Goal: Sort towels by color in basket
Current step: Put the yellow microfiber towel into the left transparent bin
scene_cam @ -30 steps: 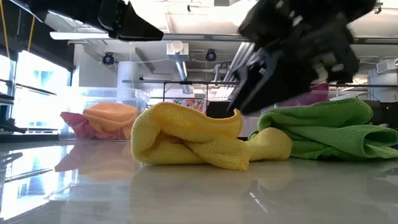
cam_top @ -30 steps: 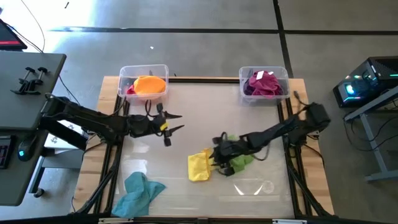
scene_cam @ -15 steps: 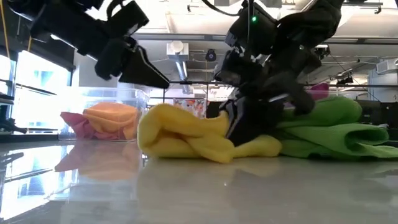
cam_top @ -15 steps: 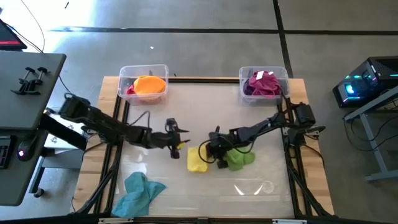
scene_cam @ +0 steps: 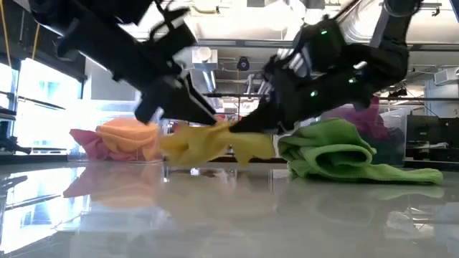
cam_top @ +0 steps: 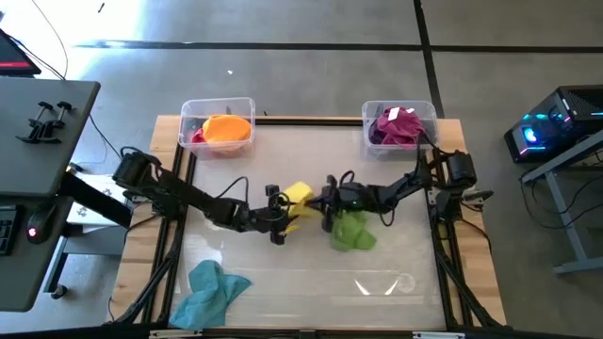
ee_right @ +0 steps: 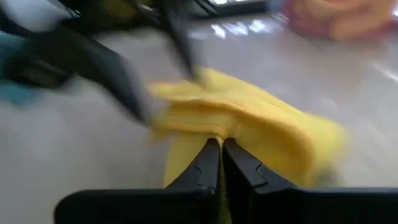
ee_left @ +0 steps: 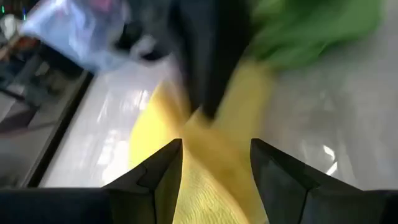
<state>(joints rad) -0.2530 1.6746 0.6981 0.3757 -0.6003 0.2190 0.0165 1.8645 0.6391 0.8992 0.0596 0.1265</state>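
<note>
Right tool (ee_right: 221, 163) has its fingers pressed together, pinching the yellow towel (cam_top: 298, 197) and holding it up off the surface (cam_top: 283, 151) near the middle. Left tool (ee_left: 214, 163) is partly open, right up against the same towel. Lime green towel (cam_top: 350, 230) sits just beside, teal towel (cam_top: 209, 288) at the near left edge.

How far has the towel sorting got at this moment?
Done: orange and pink towels sit in the left bin, magenta and purple ones in the right bin. In hand: right gripper pinches the yellow towel, left gripper open beside it. Left: lime green towel, teal towel.
</note>
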